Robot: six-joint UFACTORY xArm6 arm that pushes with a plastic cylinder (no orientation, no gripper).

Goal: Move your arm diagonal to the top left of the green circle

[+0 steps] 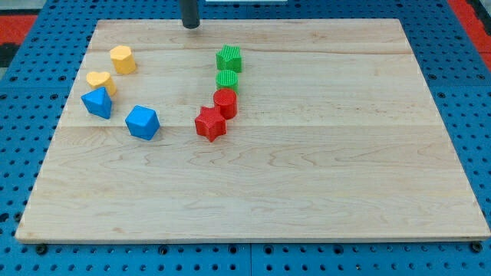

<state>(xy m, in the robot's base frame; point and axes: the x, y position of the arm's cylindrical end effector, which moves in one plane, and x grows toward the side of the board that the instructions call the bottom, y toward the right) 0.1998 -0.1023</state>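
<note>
Green circle sits in the middle of a short column on the bench, toward the view's bottom and right of my tip. Green star touches it on the view's top side, red circle touches it below, and red star comes last, just below-left of the red circle.

Progress, as you can judge it: the tip is already up-left of the green circle, on roughly the right diagonal, but near the bench's top edge and well apart from the block. If you want it close to the circle's top-left, a short slide down-right is left. Path looks free; watch the green star, which lies just right of that line.

Further out, all down-left of the tip: yellow hexagon, yellow heart, blue block, blue hexagon-like block. None in the way.

No jaws on this rig, just the rod, so there's no open or closed state to give.

Hard to see: the rod is cut off at the view's top, so only its lower end shows. Exact shape of the left blue block is unclear.
</note>
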